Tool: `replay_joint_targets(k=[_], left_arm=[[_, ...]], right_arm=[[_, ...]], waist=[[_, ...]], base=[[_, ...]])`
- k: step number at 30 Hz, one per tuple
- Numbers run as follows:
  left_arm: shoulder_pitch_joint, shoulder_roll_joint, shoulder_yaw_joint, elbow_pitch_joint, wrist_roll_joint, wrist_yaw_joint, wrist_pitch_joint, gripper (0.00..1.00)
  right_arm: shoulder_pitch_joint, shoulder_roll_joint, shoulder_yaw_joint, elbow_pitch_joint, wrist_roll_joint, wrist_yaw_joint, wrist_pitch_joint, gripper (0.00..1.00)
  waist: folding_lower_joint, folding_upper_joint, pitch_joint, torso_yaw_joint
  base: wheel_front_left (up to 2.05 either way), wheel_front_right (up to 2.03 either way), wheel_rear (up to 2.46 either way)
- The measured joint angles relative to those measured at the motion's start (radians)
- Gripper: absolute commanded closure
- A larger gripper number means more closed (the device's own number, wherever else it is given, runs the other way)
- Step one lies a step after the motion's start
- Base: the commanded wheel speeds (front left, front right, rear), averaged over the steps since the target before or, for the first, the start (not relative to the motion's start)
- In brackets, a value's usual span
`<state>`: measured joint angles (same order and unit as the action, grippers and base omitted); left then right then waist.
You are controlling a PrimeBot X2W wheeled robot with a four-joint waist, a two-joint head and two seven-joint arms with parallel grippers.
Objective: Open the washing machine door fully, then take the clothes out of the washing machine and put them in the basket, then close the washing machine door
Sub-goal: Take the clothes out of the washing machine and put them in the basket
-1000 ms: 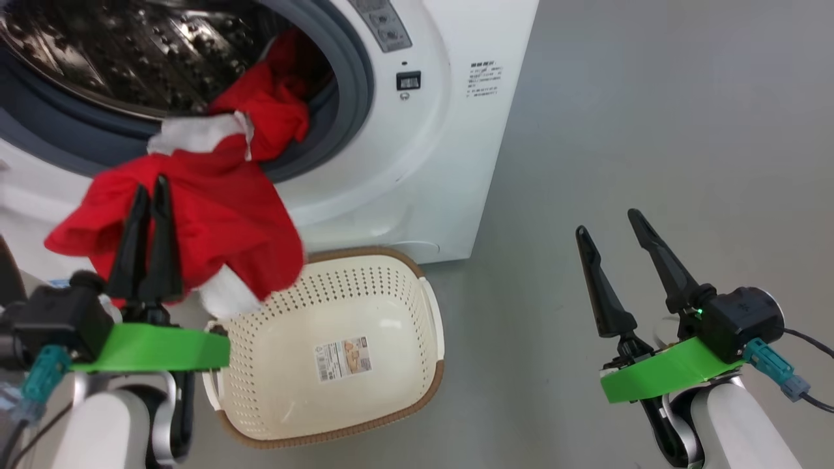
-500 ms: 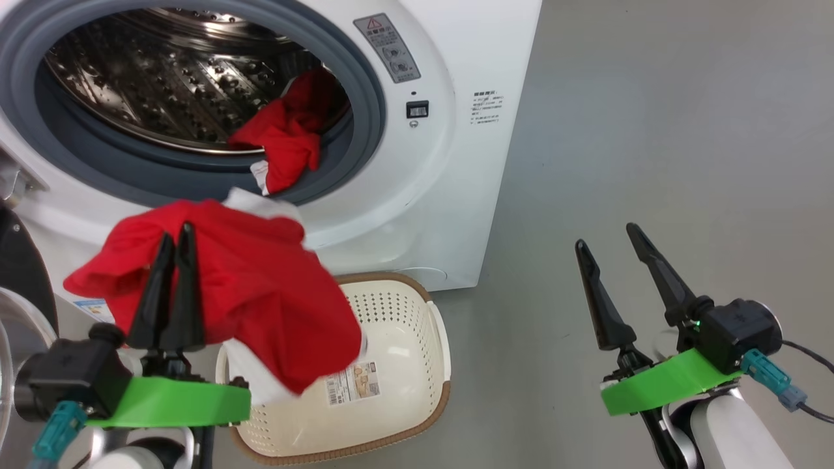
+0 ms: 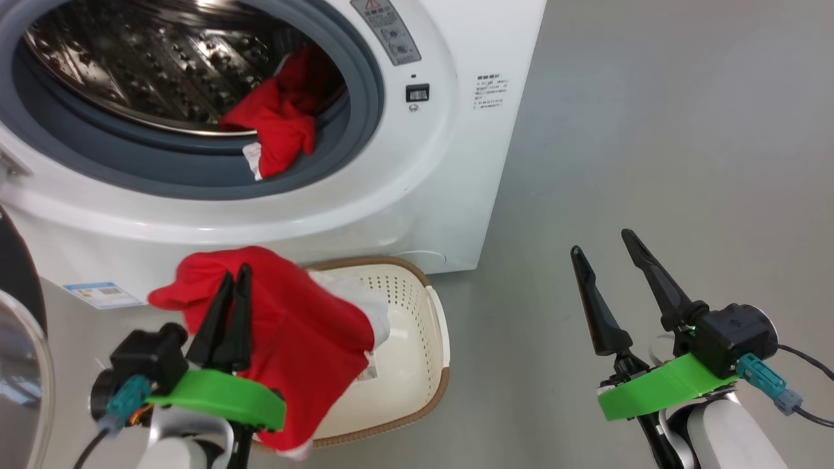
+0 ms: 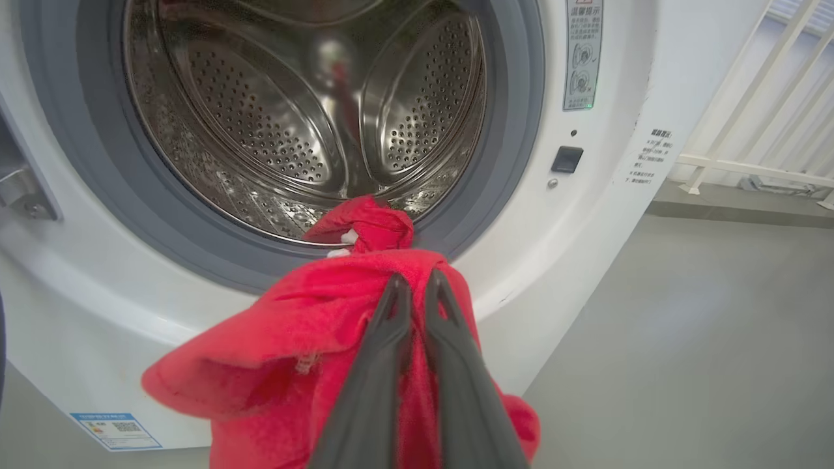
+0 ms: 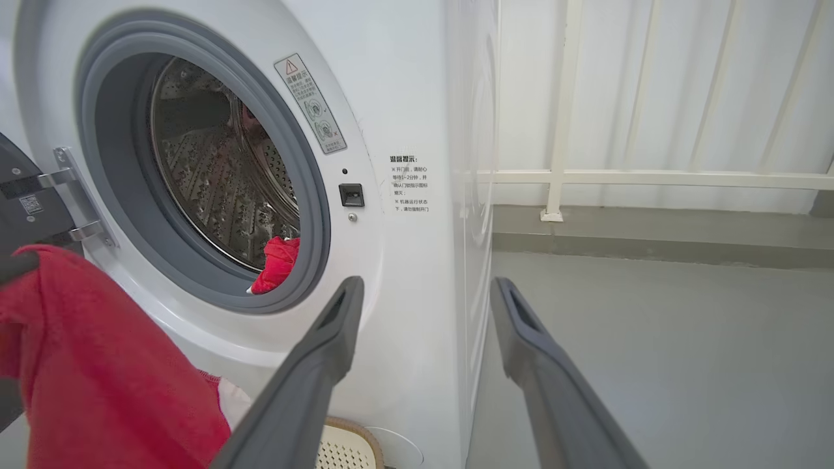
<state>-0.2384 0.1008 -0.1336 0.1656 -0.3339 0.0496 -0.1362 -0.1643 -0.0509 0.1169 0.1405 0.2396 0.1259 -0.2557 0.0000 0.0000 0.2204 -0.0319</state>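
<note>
Left gripper (image 3: 237,272) clamped on red garment (image 3: 306,339), held over cream basket (image 3: 417,326) at foot of washing machine (image 3: 456,163), second red garment (image 3: 280,127) draped over grey rubber ring (image 3: 195,182), right gripper (image 3: 601,242) spread open.

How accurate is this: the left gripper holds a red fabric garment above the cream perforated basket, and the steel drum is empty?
The perforated steel drum is not empty: the head view shows a second red fabric garment lying at its mouth. The rest stands.

One washing machine (image 3: 449,163), one basket (image 3: 417,352), two grippers (image 3: 237,272) (image 3: 601,242), seemingly two red garments (image 3: 306,339) (image 3: 280,124) (one held, one in the drum (image 3: 130,71))
</note>
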Motion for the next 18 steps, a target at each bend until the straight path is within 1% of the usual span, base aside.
replay_joint_targets(k=[6, 10, 13, 18], left_arm=[[-0.082, -0.009, -0.004, 0.220, -0.030, -0.042, -0.042, 1.00], [-0.149, -0.028, 0.001, 0.374, -0.078, -0.078, -0.062, 1.00], [-0.202, -0.037, 0.004, 0.485, -0.099, -0.094, -0.076, 1.00], [-0.303, -0.046, 0.007, 0.657, -0.112, -0.109, -0.087, 1.00]], right_arm=[[-0.005, 0.000, 0.000, 0.001, -0.001, 0.000, 0.000, 0.00], [-0.018, 0.000, 0.000, 0.001, -0.001, 0.000, 0.000, 0.00], [-0.029, 0.000, 0.001, -0.001, -0.001, 0.000, 0.000, 0.00], [-0.047, 0.000, 0.001, -0.003, -0.002, 0.000, 0.000, 0.00]], waist=[[0.0000, 0.0000, 0.033, -0.007], [0.0000, 0.0000, 0.059, -0.012], [0.0000, 0.0000, 0.080, -0.014], [0.0000, 0.0001, 0.122, -0.018]], base=[[0.00, 0.00, 0.00], [0.00, 0.00, 0.00], [0.00, 0.00, 0.00], [0.00, 0.00, 0.00]])
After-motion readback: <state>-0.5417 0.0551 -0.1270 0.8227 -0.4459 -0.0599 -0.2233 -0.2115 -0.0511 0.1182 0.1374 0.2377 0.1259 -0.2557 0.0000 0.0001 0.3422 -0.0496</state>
